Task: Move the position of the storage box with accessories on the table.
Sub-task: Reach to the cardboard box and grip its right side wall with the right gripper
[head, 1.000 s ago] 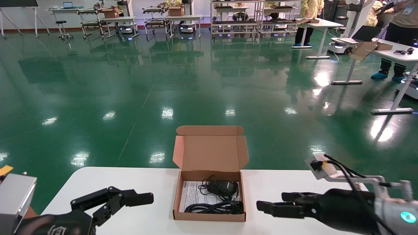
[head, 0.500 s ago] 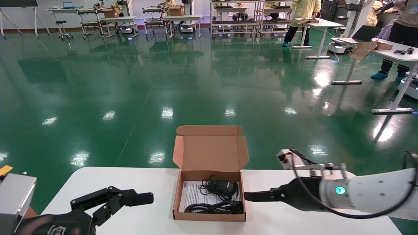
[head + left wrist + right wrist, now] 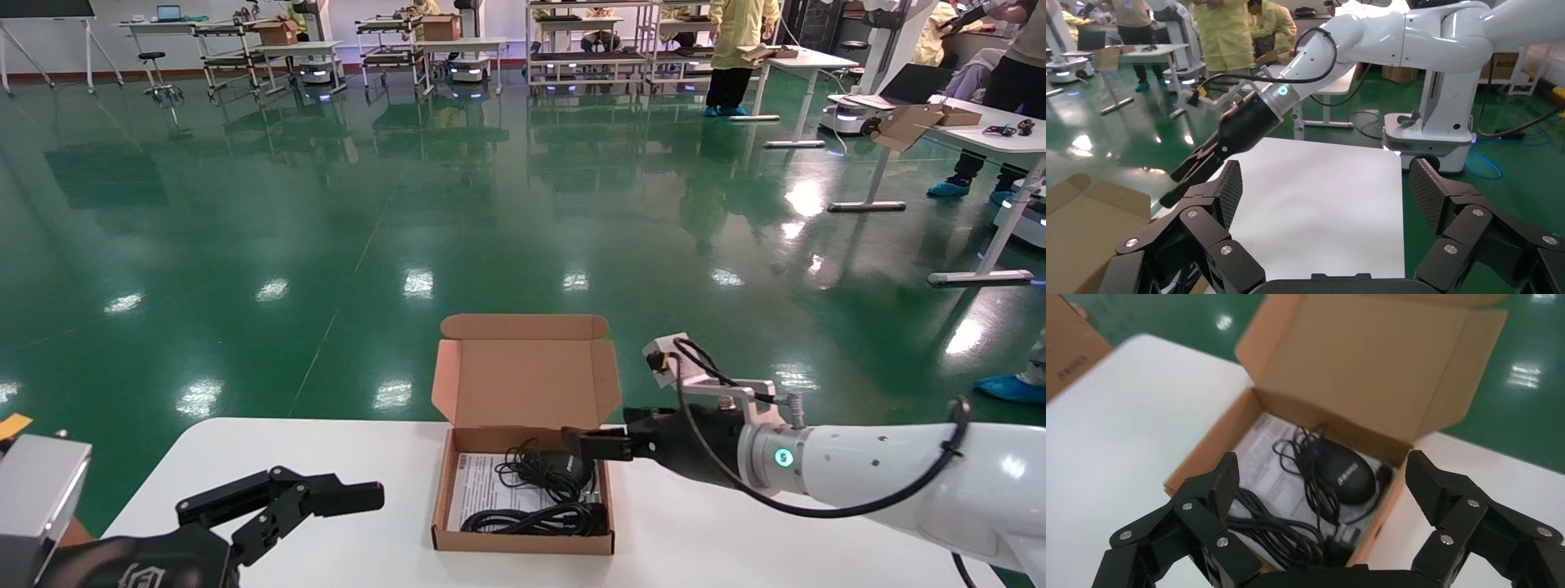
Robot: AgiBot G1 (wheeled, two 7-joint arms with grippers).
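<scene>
Box (image 3: 523, 498) mid-tabletop (image 3: 327, 457), lid up, cables (image 3: 543, 498), mouse (image 3: 1344, 473) and paper (image 3: 478, 488) inside. Right hand (image 3: 584, 445) over the box's far right corner, fingers spread wide, holding nothing. Left hand (image 3: 327, 498) near the tabletop's left, open and empty.

From my L wrist cam I see the left gripper (image 3: 1324, 202) w/ its fingers (image 3: 1227, 191) spread wide, hovering above the white table (image 3: 1321, 208). The right gripper (image 3: 1190, 177) reaches in over the table's far edge on its white arm, tips pointing down toward the storage box (image 3: 1086, 236), whose brown cardboard flap sits just beside the table edge. Beyond the table: green floor, ppl in yellow coats (image 3: 1226, 37), a white robot base (image 3: 1428, 131).
</scene>
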